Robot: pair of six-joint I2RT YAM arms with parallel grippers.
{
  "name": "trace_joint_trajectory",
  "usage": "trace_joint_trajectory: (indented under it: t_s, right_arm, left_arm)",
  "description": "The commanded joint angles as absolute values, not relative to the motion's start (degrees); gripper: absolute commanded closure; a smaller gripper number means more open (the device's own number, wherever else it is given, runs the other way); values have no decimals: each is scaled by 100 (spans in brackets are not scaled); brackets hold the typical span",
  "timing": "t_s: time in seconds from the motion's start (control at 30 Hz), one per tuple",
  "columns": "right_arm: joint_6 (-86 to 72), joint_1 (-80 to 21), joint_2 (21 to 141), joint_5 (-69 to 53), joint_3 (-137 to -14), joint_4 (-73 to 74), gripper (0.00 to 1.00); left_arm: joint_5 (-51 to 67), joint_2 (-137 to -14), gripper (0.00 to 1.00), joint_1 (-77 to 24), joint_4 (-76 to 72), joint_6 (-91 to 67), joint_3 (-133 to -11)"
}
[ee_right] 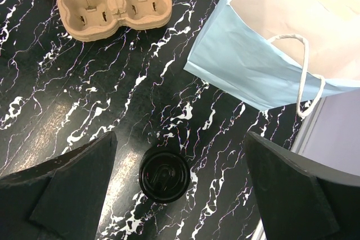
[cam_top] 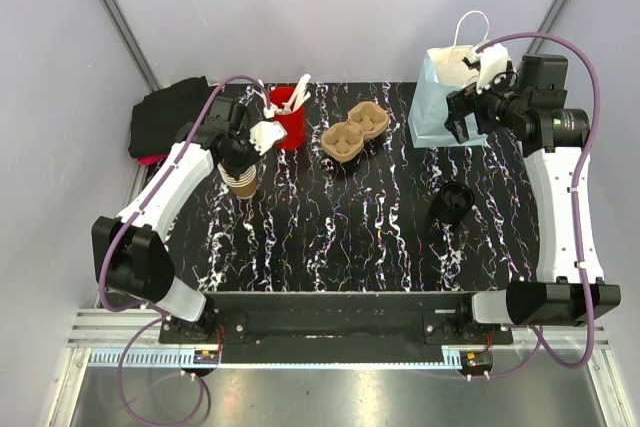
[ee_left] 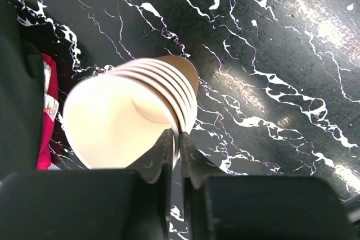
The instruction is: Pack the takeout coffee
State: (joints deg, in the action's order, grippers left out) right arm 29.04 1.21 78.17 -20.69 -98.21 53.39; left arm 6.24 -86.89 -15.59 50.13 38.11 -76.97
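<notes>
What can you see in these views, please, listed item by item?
cups: nested stack, about five rims, tan with white inside, left of table
red cup: one, red, holds white utensils, back left
carrier: one, brown, back centre
bag: one, light blue with white handles, back right
lids: one stack, black, right side
cloth: one, black, back-left edge
table: one, black with white veins
left gripper: one, black, shut on cups' rim
right gripper: one, black, open, above lids
</notes>
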Motion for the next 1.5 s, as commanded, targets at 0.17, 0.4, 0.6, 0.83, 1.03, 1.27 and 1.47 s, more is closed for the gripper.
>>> trace_joint_trajectory:
  t_s: [0.17, 0.4, 0.6, 0.83, 1.03, 1.27, 1.47]
  right_arm:
    - [2830, 35, 7699, -2118, -10037, 5150, 0]
    - [2795, 35, 7717, -2101, -10107, 5159, 0]
    - [2777, -113, 7708, -2074, -10107, 5150, 0]
    - [2760, -158, 7699, -2022, -10134, 5142, 0]
    - [2733, -193, 7691, -1960, -10160, 5142, 0]
    - [2725, -228, 7629, -1916, -10151, 5168, 0]
    - [2716, -237, 7550, -1899, -10160, 5221, 0]
  left_arm:
    - [633, -8605, 100, -1521, 4931, 3788, -7954]
    - [492, -8367, 100, -1529, 4702, 3718, -7981]
    - [352, -8165, 100, -1529, 4412, 3639, -7893]
    - [193, -7972, 100, -1529, 4263, 3665, -8024]
    - [150, -7779, 100, -1564, 4359, 3718, -8314]
    - [-139, -7594, 100, -1819, 4517, 3823, -8560]
    - [-369, -7427, 100, -2390, 4798, 3771, -8850]
